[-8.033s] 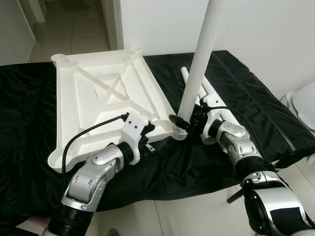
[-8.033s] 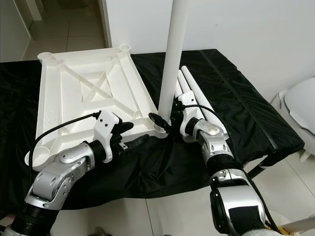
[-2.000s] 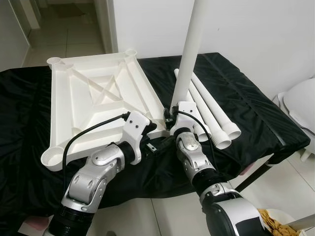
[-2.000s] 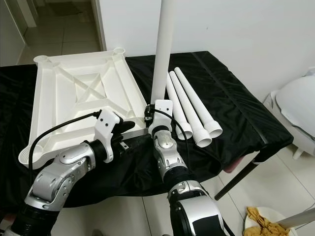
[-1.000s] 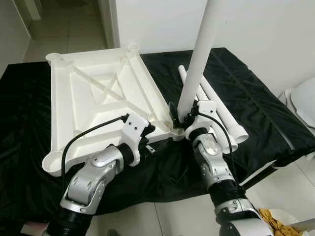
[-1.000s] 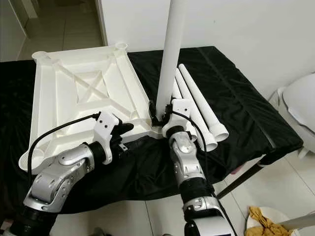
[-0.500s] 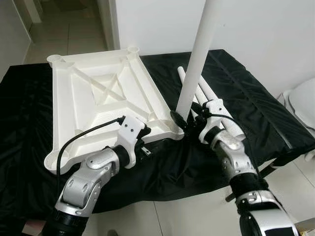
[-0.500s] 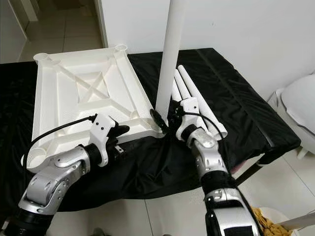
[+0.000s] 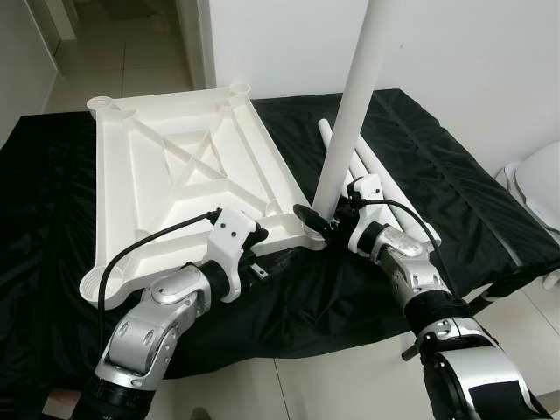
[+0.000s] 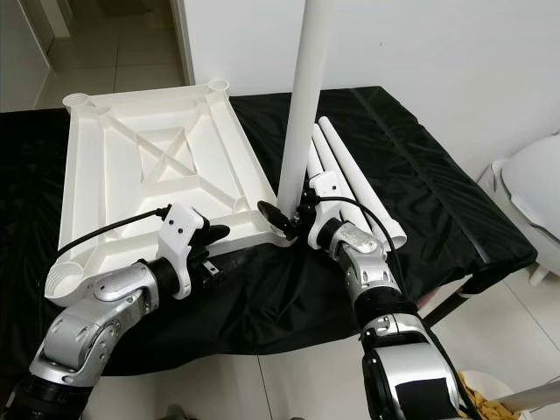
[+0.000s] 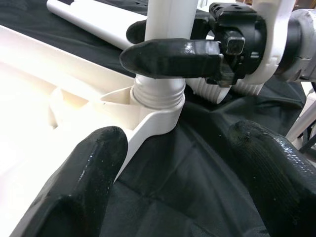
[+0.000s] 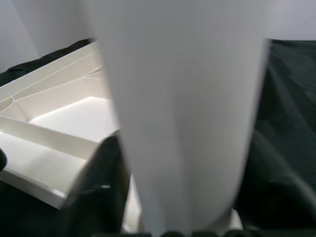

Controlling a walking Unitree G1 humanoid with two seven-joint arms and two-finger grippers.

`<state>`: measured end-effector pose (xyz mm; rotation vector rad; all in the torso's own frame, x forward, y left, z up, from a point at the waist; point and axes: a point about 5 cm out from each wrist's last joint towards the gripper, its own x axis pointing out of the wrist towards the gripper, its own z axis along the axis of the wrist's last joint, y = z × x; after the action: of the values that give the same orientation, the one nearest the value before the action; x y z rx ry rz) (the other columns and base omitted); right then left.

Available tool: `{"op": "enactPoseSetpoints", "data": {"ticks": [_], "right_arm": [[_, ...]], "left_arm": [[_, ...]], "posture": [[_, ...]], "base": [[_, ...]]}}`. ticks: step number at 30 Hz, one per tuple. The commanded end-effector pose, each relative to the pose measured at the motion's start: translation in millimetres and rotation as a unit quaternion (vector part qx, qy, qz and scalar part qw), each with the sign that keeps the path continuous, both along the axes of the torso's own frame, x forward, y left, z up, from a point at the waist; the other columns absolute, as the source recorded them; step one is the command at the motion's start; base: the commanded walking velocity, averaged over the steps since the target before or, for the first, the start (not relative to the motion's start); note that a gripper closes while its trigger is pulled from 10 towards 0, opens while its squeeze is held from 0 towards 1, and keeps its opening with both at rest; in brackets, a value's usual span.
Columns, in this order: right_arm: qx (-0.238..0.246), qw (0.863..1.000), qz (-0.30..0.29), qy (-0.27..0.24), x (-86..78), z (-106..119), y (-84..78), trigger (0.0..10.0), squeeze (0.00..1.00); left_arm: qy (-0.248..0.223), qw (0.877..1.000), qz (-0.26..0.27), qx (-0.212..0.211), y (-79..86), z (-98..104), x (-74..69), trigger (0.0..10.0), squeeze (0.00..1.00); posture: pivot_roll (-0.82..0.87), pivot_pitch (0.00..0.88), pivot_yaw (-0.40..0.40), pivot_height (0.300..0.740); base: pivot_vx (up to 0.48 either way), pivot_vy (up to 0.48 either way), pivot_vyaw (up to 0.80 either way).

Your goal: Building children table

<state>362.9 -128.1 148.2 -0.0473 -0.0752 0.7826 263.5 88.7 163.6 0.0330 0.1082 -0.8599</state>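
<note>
Across the black cloth (image 9: pixel 455 201) in the left eye view: white tabletop (image 9: pixel 175 179) lying underside up, ribs crossing in an X, round sockets at the corners. White leg (image 9: pixel 350 114) standing upright in the near right corner socket (image 9: pixel 311 229), leaning slightly. Right gripper (image 9: pixel 322 219) clamped on the foot of that leg, one black finger on each side. Since half a second ago, wrist drawn a little nearer the socket; leg and tabletop much as before. Left gripper (image 9: pixel 262 262) hovering at the near edge of the tabletop, just short of the same corner. Spare legs (image 9: pixel 376 179) lying side by side on the cloth behind the right wrist.

Right eye view: same layout, spare legs (image 10: pixel 346 171) more exposed, flared ends pointing toward the robot. No readable writing or brand anywhere.

Left wrist view: own fingers (image 11: pixel 84 192) spread apart, gripping nothing, above cloth beside the socket (image 11: pixel 158 106); threaded collar of the leg seated in it.

Right wrist view: blurred leg (image 12: pixel 187 113) close up between the dark fingers, tabletop (image 12: pixel 54 133) beyond.
</note>
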Motion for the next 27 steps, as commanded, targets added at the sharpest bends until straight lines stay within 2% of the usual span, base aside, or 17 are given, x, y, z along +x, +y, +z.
{"op": "enactPoseSetpoints", "data": {"ticks": [1, 11, 18, 27], "right_arm": [[-0.006, 1.000, 0.015, 0.020, -2.5, -10, 4.3, 0.0, 0.00], [0.012, 0.999, 0.010, 0.029, -3.3, -13, -1.9, 0.0, 0.00], [0.020, 0.998, -0.031, 0.043, -5.6, -20, -1.7, 0.0, 0.00], [0.050, 0.995, -0.087, 0.024, -12.4, -17, 14.8, 0.0, 0.00]], "left_arm": [[0.006, 1.000, -0.001, 0.000, 0.3, -1, -2.7, 10.0, 0.00], [0.005, 1.000, 0.006, 0.002, 3.9, -1, -3.1, 10.0, 0.00], [0.006, 1.000, 0.004, 0.003, 5.1, 0, -2.9, 10.0, 0.00], [0.007, 1.000, 0.000, 0.003, 3.5, 0, -2.3, 10.0, 0.00]], "posture": [[-0.02, 0.040, -0.001, 0.740], [-0.02, 0.046, -0.006, 0.740], [-0.03, 0.050, -0.004, 0.740], [-0.04, 0.055, -0.005, 0.740]], "base": [[0.000, 0.000, 0.00], [0.000, 0.000, 0.00], [0.000, 0.000, 0.00], [0.000, 0.000, 0.00]]}}
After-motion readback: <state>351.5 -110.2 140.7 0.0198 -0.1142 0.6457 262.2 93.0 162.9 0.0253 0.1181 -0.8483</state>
